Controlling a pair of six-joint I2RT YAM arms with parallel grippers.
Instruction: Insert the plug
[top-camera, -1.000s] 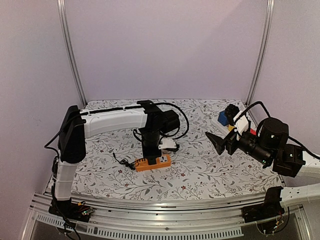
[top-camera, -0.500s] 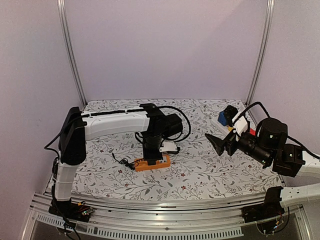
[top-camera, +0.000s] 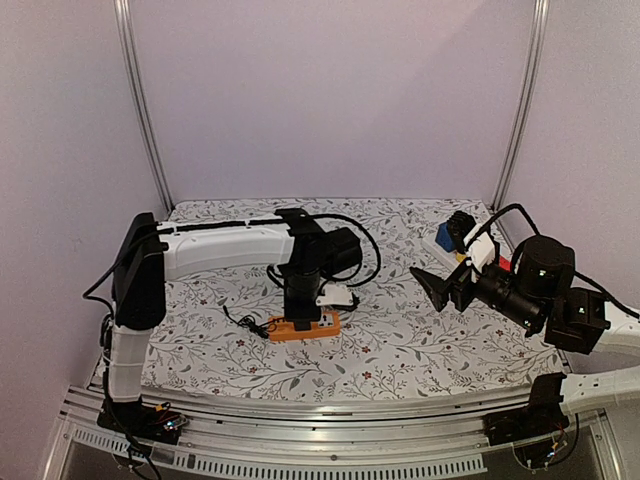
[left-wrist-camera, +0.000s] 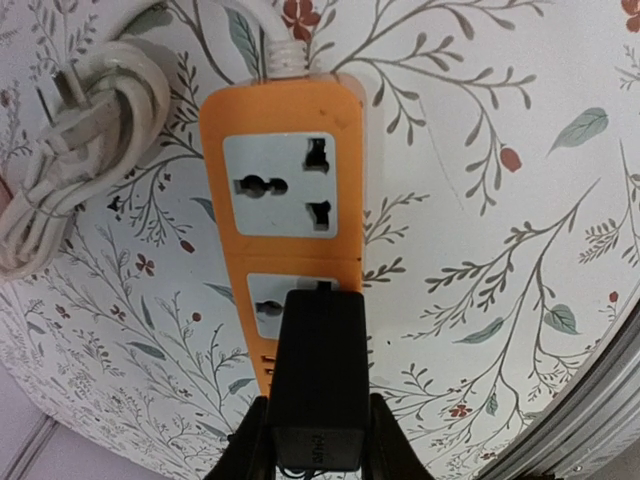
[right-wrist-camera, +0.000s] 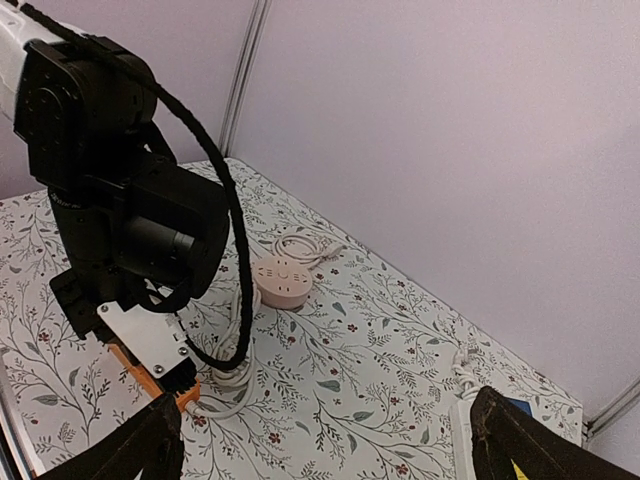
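My left gripper (left-wrist-camera: 318, 455) is shut on a black plug adapter (left-wrist-camera: 318, 375). It holds the adapter upright over the near socket of an orange power strip (left-wrist-camera: 285, 200). The adapter covers most of that socket (left-wrist-camera: 272, 310); I cannot tell whether its pins are in. The far socket (left-wrist-camera: 280, 185) is free. In the top view the left gripper (top-camera: 301, 312) stands straight down on the orange strip (top-camera: 305, 326) at mid table. My right gripper (top-camera: 447, 284) is open and empty, raised at the right, far from the strip.
The strip's white coiled cord (left-wrist-camera: 70, 150) lies beside it. A thin black cable (top-camera: 243, 322) trails left of the strip. A round pink socket hub (right-wrist-camera: 283, 281) lies at mid-back. A white power strip with blue and black plugs (top-camera: 450, 236) sits at the back right.
My left gripper has shifted slightly, with the adapter, over the orange strip, and the strip has moved a little with it. The right arm has not moved.
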